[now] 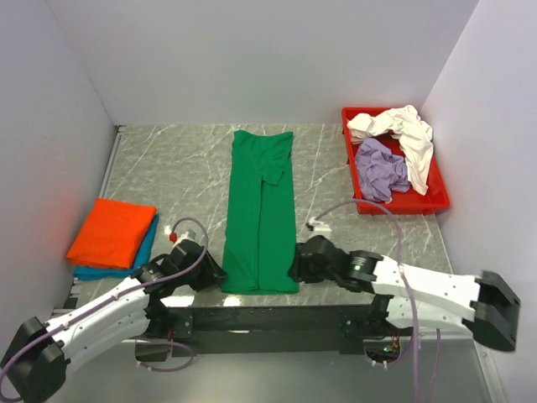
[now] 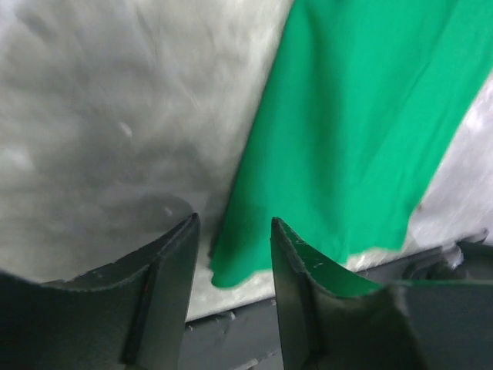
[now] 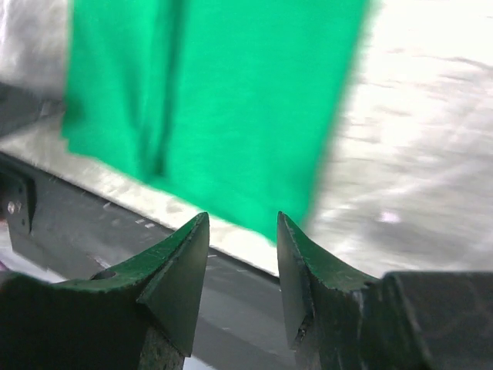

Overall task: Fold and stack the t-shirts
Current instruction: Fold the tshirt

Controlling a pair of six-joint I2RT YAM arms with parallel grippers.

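T-shirt, green, folded lengthwise; L gripper & R gripper both spread apart.

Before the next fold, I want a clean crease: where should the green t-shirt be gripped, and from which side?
I'd grip the green t-shirt by its two near corners, left end effector from the left, right end effector from the right. It lies flat as a long narrow strip, that end closest to them.

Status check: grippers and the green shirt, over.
Left gripper open at near-left corner of green t-shirt. Right gripper open at near-right corner. Shirt flat, folded lengthwise, ungripped. Nothing blocking.
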